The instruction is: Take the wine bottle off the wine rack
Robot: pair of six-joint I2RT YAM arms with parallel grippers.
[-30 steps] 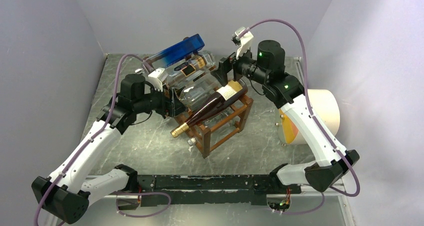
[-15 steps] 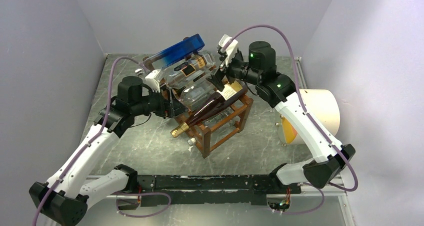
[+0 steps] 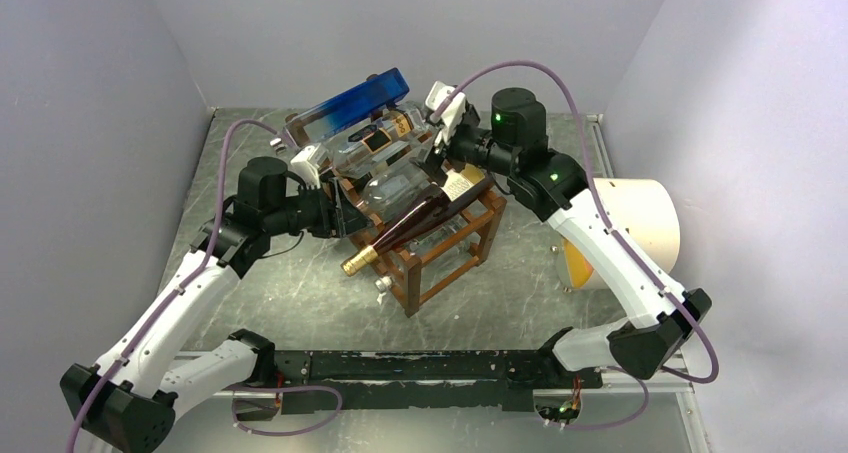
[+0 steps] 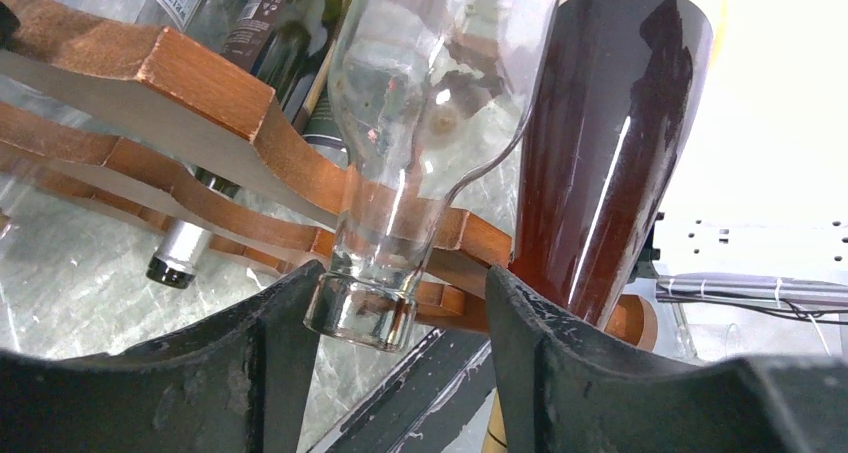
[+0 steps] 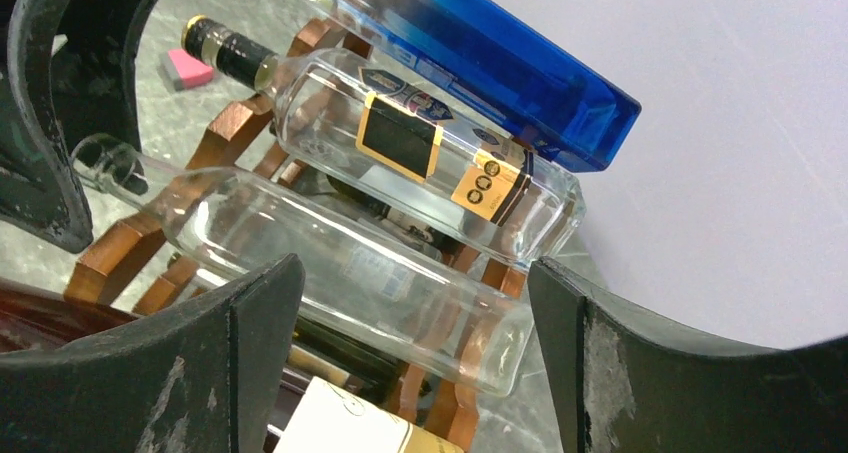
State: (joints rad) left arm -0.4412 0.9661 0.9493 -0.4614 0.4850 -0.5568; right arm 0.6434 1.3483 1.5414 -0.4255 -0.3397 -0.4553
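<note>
The reddish-brown wine rack [image 3: 445,263] stands mid-table, and a clear glass wine bottle [image 3: 395,188] lies across its top rails. My left gripper [image 4: 400,303] is open around the bottle's mouth [image 4: 362,313]. The left finger [image 4: 270,363] touches the lip, while the right finger [image 4: 540,353] stands apart from it. My right gripper [image 5: 415,313] is open near the bottle's base [image 5: 480,343], which is not yet between its fingers. A scalloped rail [image 4: 200,93] runs under the neck.
A dark brown bottle [image 3: 420,216] with a cream label lies slanted beside the clear one. A labelled clear bottle [image 3: 380,138] and a blue bottle [image 3: 360,101] lie further back. More bottles sit in lower tiers. A white roll [image 3: 640,223] is at the right. A pink eraser [image 5: 187,70] lies on the table.
The right gripper has swung left and down towards the clear bottle's base, with its jaws slightly narrower. The left gripper's jaws have narrowed around the bottle's mouth.
</note>
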